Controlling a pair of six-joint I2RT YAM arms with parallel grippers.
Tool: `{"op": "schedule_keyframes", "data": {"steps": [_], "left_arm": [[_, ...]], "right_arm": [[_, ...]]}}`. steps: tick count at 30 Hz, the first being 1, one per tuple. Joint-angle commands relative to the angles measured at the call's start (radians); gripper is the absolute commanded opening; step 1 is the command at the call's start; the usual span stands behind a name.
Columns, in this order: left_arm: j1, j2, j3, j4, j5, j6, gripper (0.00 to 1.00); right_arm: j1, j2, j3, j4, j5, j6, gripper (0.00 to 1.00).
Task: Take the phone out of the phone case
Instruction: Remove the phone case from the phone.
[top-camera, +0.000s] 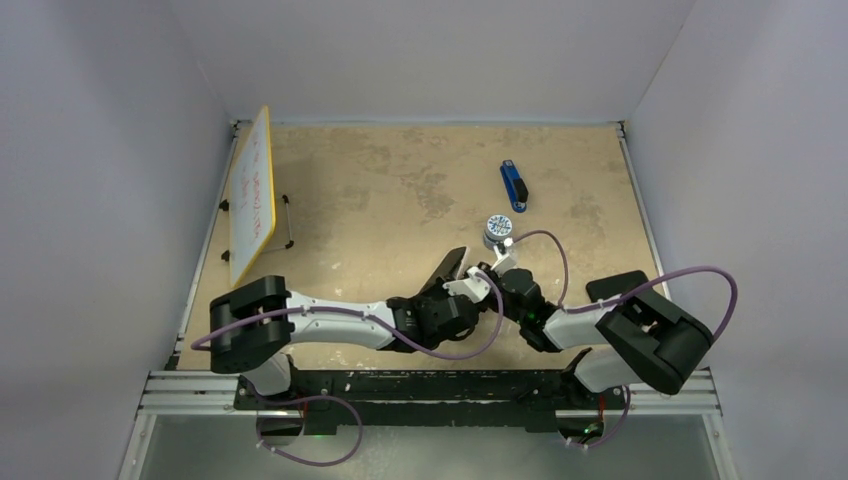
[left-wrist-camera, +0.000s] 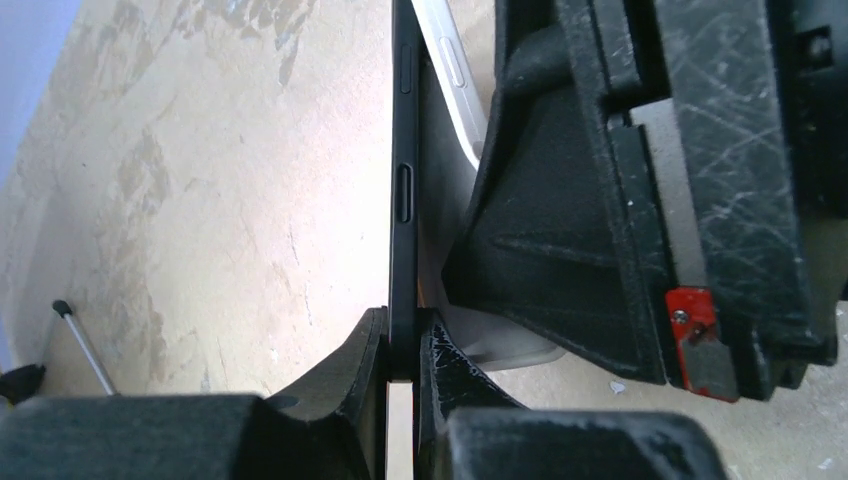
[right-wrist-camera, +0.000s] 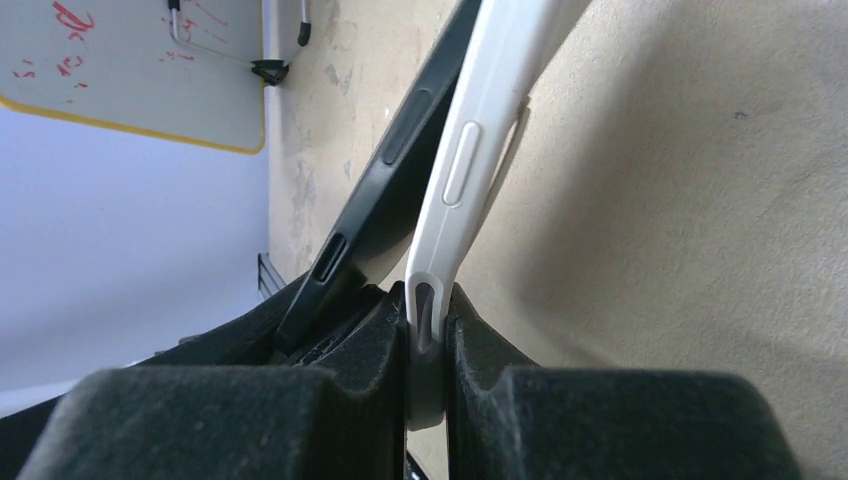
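1. Position of the task items. The black slab-shaped phone (left-wrist-camera: 404, 180) and the white plastic phone case (right-wrist-camera: 470, 150) are held between the two hands at the near centre of the tan mottled surface (top-camera: 380, 180). Both stand on edge.

2. Left hand (left-wrist-camera: 403, 345). It is clenched on the long edge of the phone, with one pad on each face. Two side buttons on the phone edge show beyond the grip.

3. Right hand (right-wrist-camera: 428, 330). It is clenched on the edge of the case, pinching it at a slot-shaped cut-out. A raised button cover on the case shows further along the edge.

4. Relation of phone to case. In the right wrist view the phone lies left of the case. The two are spread apart at the end near the hands and close together toward the far end. The far end itself is out of frame.

5. Other items on the surface.
- A white rectangular whiteboard with a yellow edge (top-camera: 252, 195) stands at the left. It carries red handwriting, which is not legible.
- A blue elongated object (top-camera: 513, 186) lies at the far right.
- A small round object with a blue-and-white patterned top (top-camera: 497, 229) sits just beyond the hands. No text on it can be read.
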Motion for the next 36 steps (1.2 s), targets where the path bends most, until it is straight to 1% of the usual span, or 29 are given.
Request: {"op": "schedule_keyframes", "data": {"steps": [1,6,10,14,21,25,30,33,36], "left_arm": [[0.003,-0.068,0.001,-0.002,0.018,-0.042,0.00],[-0.020,-0.133,-0.008,-0.061,0.039,-0.088,0.00],[-0.027,-0.197,0.000,-0.128,0.036,-0.121,0.00],[-0.028,-0.261,-0.008,-0.162,0.043,-0.151,0.00],[-0.028,-0.307,-0.007,-0.261,0.027,-0.216,0.00],[-0.028,-0.308,0.000,-0.313,-0.003,-0.249,0.00],[-0.018,-0.294,0.021,-0.387,-0.121,-0.296,0.00],[0.030,-0.267,0.029,-0.403,-0.161,-0.292,0.00],[0.101,-0.234,0.023,-0.361,-0.162,-0.254,0.00]], "right_arm": [[0.014,-0.049,0.021,0.053,0.029,0.018,0.00],[0.001,-0.049,0.044,0.005,0.087,0.004,0.00],[-0.014,-0.020,0.088,-0.032,0.088,-0.023,0.00],[-0.038,0.026,0.126,-0.035,0.088,-0.045,0.00],[-0.096,0.117,0.221,-0.064,0.075,-0.097,0.00],[-0.132,0.184,0.306,-0.114,0.027,-0.146,0.00],[-0.162,0.250,0.435,-0.226,-0.077,-0.229,0.00],[-0.168,0.285,0.497,-0.310,-0.115,-0.276,0.04],[-0.182,0.331,0.573,-0.419,-0.155,-0.323,0.08]]}}
